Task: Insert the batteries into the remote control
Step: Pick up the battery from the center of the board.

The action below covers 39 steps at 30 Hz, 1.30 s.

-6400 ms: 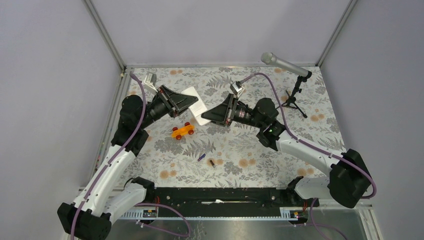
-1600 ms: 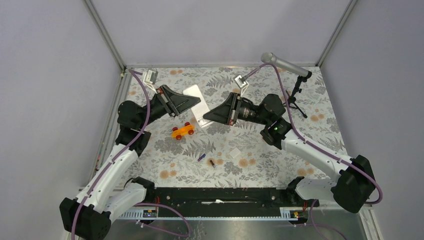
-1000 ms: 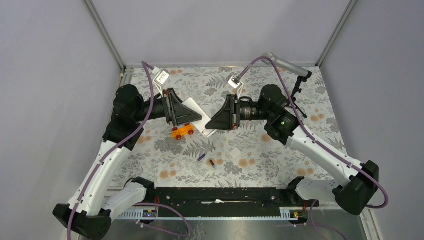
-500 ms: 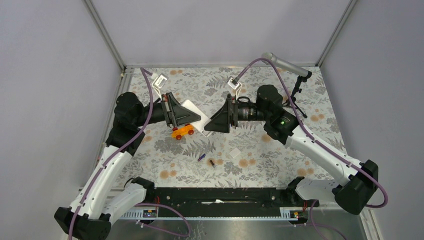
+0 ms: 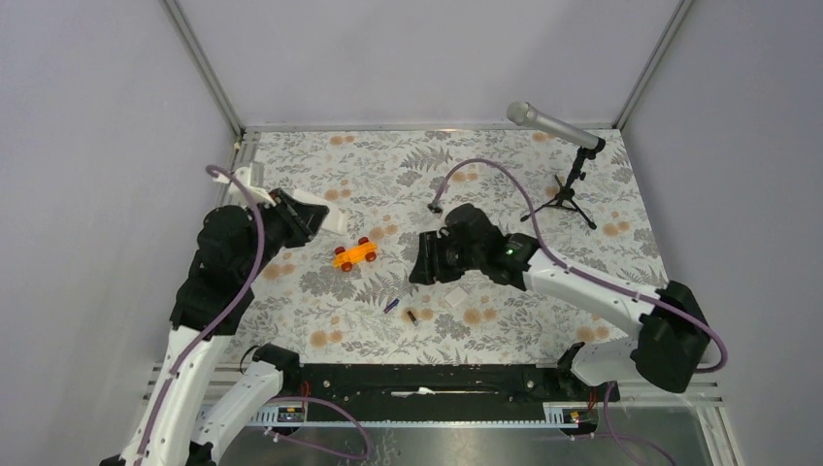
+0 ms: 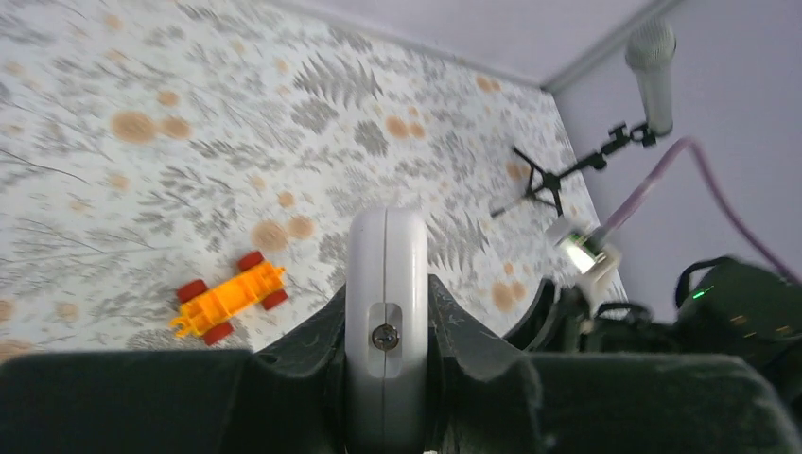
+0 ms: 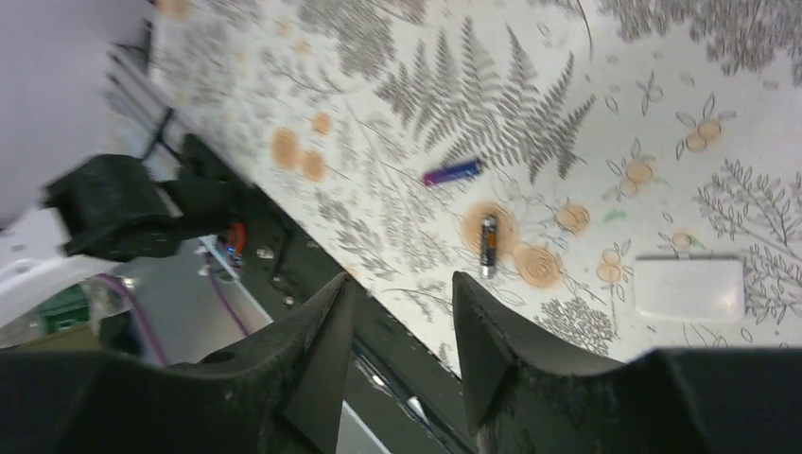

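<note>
The white remote control (image 5: 331, 218) is held edge-on in my left gripper (image 5: 309, 215), lifted above the table's left side. In the left wrist view the remote's narrow edge (image 6: 386, 284), with a screw, fills the gap of the gripper (image 6: 386, 307). My right gripper (image 5: 423, 262) is open and empty, low over the middle of the table. In the right wrist view its fingers (image 7: 326, 331) stand apart. The blue-purple battery (image 5: 390, 305) (image 7: 452, 172) and the dark battery (image 5: 411, 316) (image 7: 488, 243) lie side by side on the table, near the right gripper.
An orange toy car (image 5: 355, 254) (image 6: 227, 298) sits left of centre. A small flat white square piece (image 5: 454, 299) (image 7: 688, 288) lies right of the batteries. A microphone on a tripod (image 5: 573, 146) stands at the back right. The black front rail (image 5: 417, 379) borders the near edge.
My right gripper has let go of the remote, opened and swung down toward the batteries. My left arm has drawn back to the left with the remote.
</note>
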{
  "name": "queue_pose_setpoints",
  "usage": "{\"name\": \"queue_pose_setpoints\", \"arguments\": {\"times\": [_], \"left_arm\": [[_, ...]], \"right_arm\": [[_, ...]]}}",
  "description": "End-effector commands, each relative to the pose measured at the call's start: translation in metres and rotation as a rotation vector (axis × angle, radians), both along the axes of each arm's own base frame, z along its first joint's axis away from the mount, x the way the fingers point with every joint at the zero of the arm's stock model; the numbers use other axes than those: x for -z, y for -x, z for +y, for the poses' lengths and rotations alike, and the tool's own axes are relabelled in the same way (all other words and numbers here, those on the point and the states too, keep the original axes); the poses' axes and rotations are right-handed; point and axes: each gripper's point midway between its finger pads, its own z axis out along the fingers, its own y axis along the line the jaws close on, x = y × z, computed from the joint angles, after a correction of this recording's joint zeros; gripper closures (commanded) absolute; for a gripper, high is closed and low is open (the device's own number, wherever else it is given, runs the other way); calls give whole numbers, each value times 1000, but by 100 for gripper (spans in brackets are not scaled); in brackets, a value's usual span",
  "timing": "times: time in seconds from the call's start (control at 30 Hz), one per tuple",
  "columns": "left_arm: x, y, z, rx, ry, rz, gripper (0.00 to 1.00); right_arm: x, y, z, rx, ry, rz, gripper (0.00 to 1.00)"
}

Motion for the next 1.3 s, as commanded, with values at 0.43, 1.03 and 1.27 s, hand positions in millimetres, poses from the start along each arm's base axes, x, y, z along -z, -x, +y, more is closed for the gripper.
{"name": "queue_pose_setpoints", "arguments": {"times": [0.43,1.03,1.27], "left_arm": [[-18,14,53,-249,-37,-104,100],[-15,26,72,-336,-30,-159,100],[-9,25,73,-329,-54,-163,100]], "right_arm": [[86,0,36,162,346,120,51],[134,21,60,581,519,512,56],[145,21,54,647,550,530,58]]}}
